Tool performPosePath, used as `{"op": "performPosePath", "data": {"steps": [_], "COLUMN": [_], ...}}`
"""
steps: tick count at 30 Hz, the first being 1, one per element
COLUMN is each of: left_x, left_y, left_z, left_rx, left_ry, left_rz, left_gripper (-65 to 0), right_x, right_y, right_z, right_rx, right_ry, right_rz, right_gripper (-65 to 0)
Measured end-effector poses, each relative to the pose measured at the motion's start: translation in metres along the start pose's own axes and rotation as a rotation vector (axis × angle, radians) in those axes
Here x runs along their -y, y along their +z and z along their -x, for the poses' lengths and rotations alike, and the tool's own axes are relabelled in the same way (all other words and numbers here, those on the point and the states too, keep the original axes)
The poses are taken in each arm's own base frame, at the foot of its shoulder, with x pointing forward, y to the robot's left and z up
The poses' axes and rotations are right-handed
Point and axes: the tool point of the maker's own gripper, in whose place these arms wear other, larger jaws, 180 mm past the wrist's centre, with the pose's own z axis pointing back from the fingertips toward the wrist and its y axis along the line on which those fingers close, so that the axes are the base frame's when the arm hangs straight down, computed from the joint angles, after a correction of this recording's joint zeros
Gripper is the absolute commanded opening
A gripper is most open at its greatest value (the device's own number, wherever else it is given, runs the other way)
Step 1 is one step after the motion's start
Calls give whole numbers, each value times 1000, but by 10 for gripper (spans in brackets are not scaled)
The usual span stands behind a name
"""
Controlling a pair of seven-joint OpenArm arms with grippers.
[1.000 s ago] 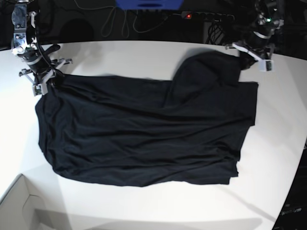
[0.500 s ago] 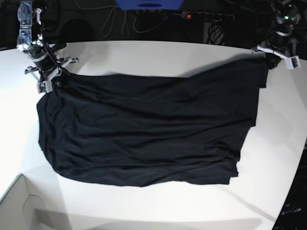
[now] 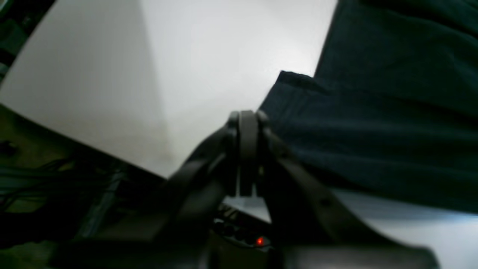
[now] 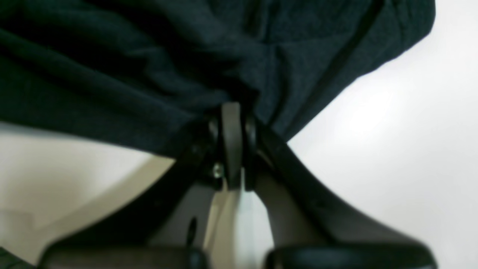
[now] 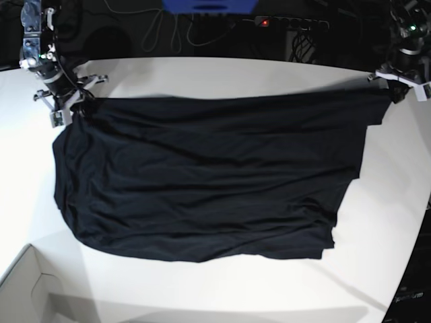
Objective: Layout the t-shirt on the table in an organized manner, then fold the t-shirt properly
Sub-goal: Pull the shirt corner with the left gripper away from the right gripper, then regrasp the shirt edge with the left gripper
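The black t-shirt (image 5: 202,182) lies spread over the white table (image 5: 222,70), its far edge pulled taut between my two grippers. At the far right of the base view, my left gripper (image 5: 396,93) is shut on the shirt's far right corner. In the left wrist view its fingertips (image 3: 247,119) are pressed together against the t-shirt's hem (image 3: 373,130). At the far left, my right gripper (image 5: 67,108) is shut on the other far corner. The right wrist view shows the t-shirt's fabric (image 4: 149,74) bunched at that gripper (image 4: 231,112).
A pale cardboard box corner (image 5: 27,289) sits at the near left. Behind the table's far edge run cables and a power strip with a red light (image 5: 264,22). The table's curved right edge (image 5: 421,222) lies close to the shirt.
My left gripper has carried the shirt's corner outward to the right, unfolding the doubled-over flap and stretching the far edge straight. My right gripper has shifted slightly toward the far edge.
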Motion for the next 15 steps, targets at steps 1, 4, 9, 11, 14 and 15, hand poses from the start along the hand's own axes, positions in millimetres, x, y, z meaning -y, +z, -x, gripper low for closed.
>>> {"op": "performPosePath", "data": {"steps": [1,4,9,11,14,15], "left_x": [-1,-2,1,10,18,18], "left_y": [0,-1,0,2,7,8], "left_z": [-1,-4,-7,-10,-24,-28], "left_rx": [1,4,22,31,71,86], "left_ry": [-4,-12,22,15,-20,-22], "left_rz": [0,0,20,68,122,123], "left_gripper": [-650,-650,-650,-650,-650,-650], "right_x": [2,5,13,23,33,33], "right_y": [1,1,3,6,9,9], "right_z": [0,0,1,3,6,6], "right_rx": [0,-4,-16,-26,-37,-38], "right_ry": [0,10,18,1,2,3], "right_rz": [4,7,21,47,73,72], "right_gripper": [-650,-650,-650,-650,-650,-650]}}
